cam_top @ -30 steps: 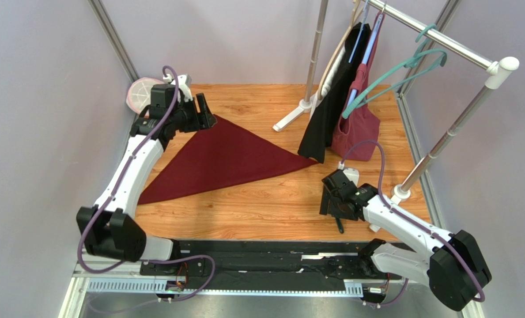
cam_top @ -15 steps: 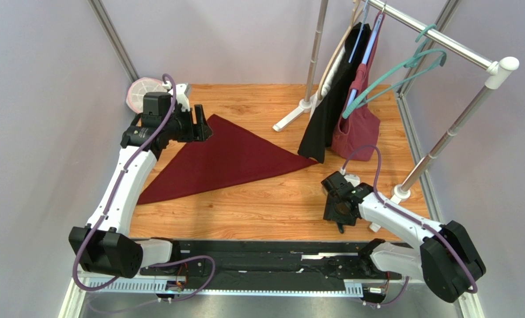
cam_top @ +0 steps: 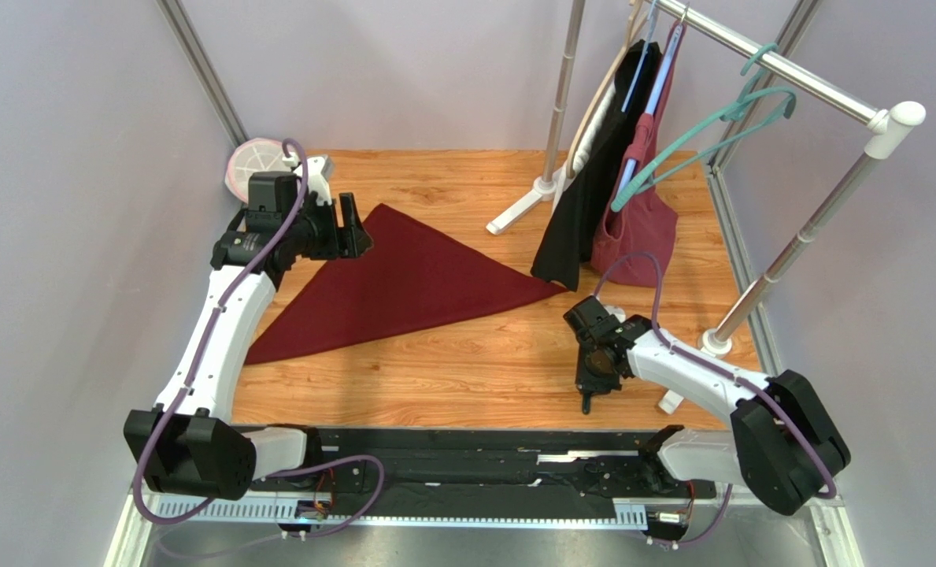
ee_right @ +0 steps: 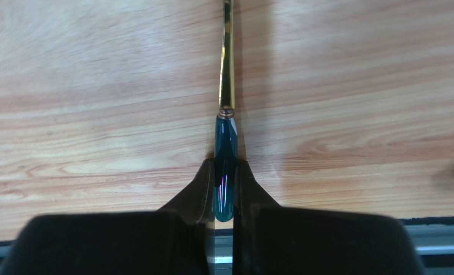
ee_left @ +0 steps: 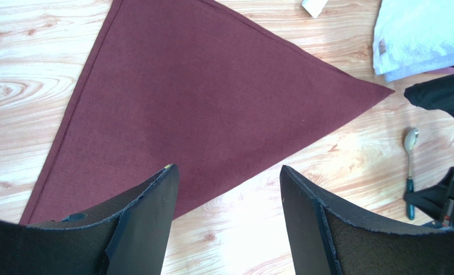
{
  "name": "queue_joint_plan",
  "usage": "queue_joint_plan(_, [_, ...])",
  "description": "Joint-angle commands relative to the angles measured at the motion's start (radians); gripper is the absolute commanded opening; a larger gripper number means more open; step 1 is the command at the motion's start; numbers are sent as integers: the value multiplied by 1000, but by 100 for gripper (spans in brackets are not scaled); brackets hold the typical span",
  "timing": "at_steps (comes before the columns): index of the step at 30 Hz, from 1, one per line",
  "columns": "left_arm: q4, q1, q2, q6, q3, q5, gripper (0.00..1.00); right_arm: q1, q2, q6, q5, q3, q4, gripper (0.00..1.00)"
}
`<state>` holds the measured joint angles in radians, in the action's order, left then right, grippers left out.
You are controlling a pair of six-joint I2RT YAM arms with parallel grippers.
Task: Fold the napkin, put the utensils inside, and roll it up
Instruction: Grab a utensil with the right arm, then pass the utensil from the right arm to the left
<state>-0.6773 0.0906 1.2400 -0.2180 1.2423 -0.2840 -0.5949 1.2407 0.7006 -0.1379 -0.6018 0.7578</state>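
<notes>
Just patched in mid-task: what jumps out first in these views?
The dark red napkin, folded into a flat triangle, dominates the left-centre of the wooden table. The right gripper is shut on the dark handle of a gold-stemmed utensil near the front right, while the open left gripper hovers by the napkin's far corner. A clothes rack with a burgundy bag stands at the far right.

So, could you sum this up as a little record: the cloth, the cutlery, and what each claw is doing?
napkin: dark red, folded into a triangle, flat on the table
spoon: golden stem, dark teal handle, right of the napkin, apart from it
left claw: open, near the napkin's far corner, holding nothing
right claw: shut on the spoon's handle end
spoon lifted: cannot tell
</notes>
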Motion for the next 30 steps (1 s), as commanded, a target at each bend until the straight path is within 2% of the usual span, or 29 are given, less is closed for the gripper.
queue_joint_plan(1, [16,-9,-37,16,-7,-26,74,-87,69,-13,81,-38,-83,0])
queue_joint_plan(5, [19,-12,-47,14,-12,-26,74,-199,114,-44,77,-150,-66,0])
queue_joint_plan(6, [21,-12,-48,14,-14,-26,74,-260,124,-62,78,-176,-66,0])
queue_joint_plan(10, [21,-14,-50,12,-15,-33,74,-351,198,-197,109,-361,-72,0])
queue_joint_plan(15, [22,-17,-57,15,-17,-26,74,-436,319,-545,156,-512,-127,0])
queue_joint_plan(21, [19,-38,-62,14,-23,-4,74,-439,445,-795,74,-618,-221,0])
queue_joint_plan(26, [65,-51,-28,-38,-56,-131,74,-439,514,-885,31,-670,-296,0])
queue_joint_plan(30, [120,-51,24,-105,-165,-286,73,-439,531,-929,-15,-670,-353,0])
